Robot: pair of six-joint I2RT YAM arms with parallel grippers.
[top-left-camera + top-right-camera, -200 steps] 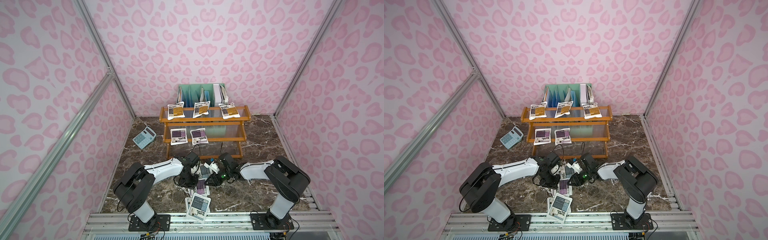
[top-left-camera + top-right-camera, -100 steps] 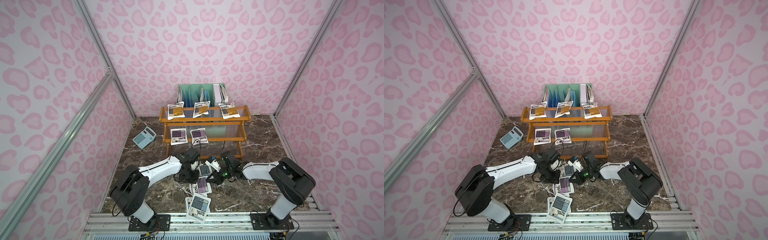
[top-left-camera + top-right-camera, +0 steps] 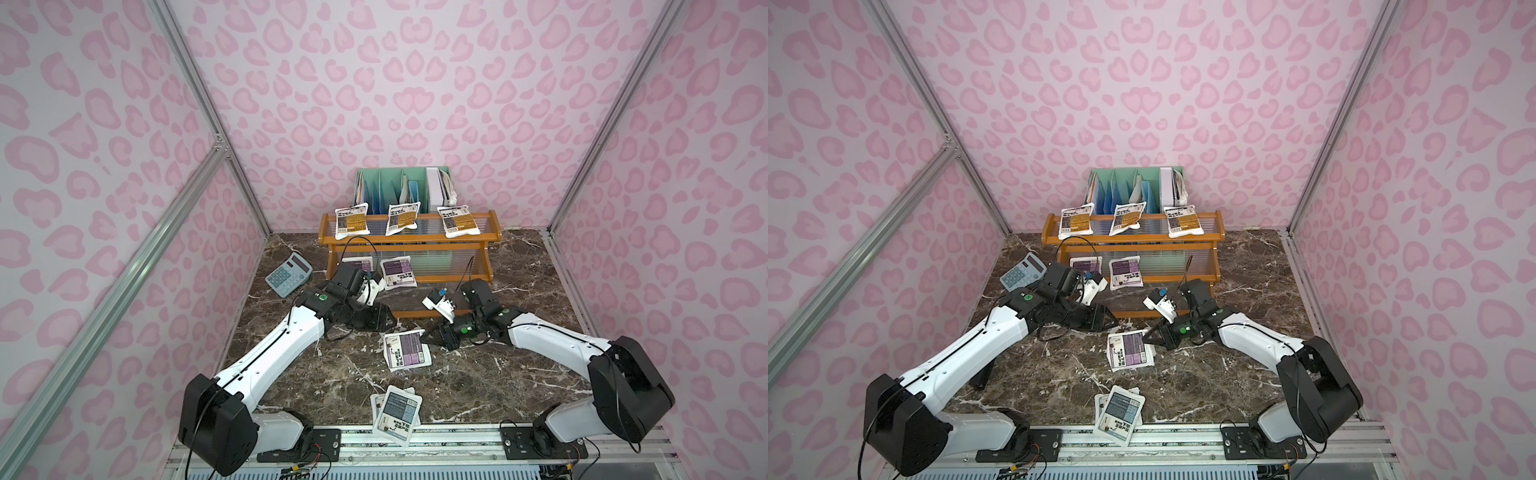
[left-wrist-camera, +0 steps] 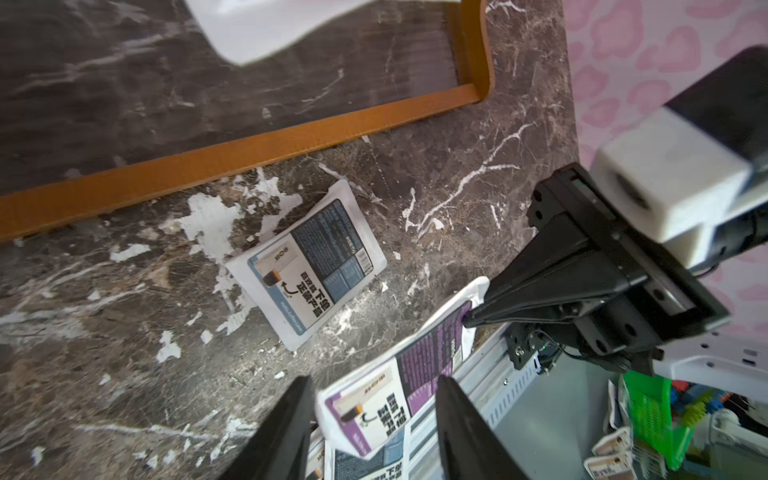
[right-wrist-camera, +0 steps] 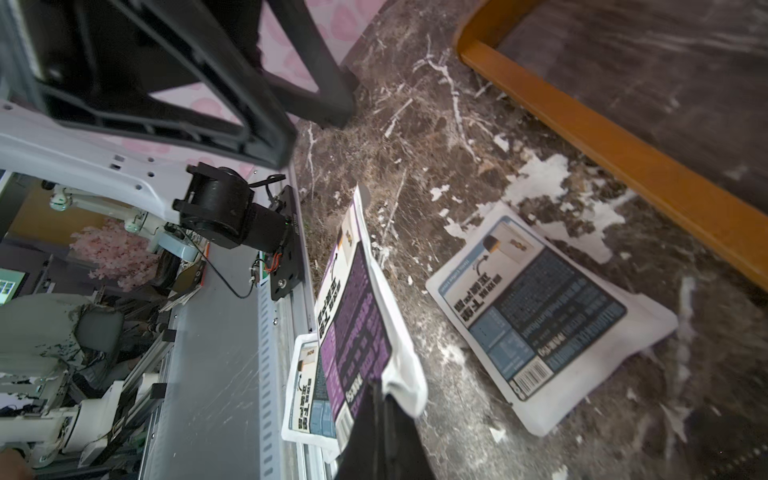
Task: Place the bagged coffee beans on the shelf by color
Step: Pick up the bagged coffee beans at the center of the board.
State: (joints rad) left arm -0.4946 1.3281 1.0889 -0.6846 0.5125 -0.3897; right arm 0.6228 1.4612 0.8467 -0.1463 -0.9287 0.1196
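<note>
Pinches the purple pouch point(image 5: 357, 316) by one end seam in the right pincer point(image 5: 384, 399), jaws fully closed on the flat white margin, probably to spare the filled middle. Suspends it tilted and sagging, clear of the bench point(image 3: 478, 374), just in front of the shelf point(image 3: 415, 242). Holds the left pincer point(image 4: 376, 380) about half parted, straddling the pouch's free end without clamping anything. Seems free of contact there, though hard to be sure from this angle.

Has a grey-blue pouch point(image 4: 316, 266) lying flat on the bench near the shelf's bottom rail. Has two further grey-blue pouches point(image 3: 397, 415) overlapping at the bench's front edge, presumably waiting for the lowest tier.

Shows three yellow-orange pouches point(image 3: 401, 218) in a row on the top tier and two purple pouches point(image 3: 399, 272) on the middle tier, with open room to their right. Points to that gap as the likely destination, matching colour to tier. Calls for a lift over the middle rail before any release.
</note>
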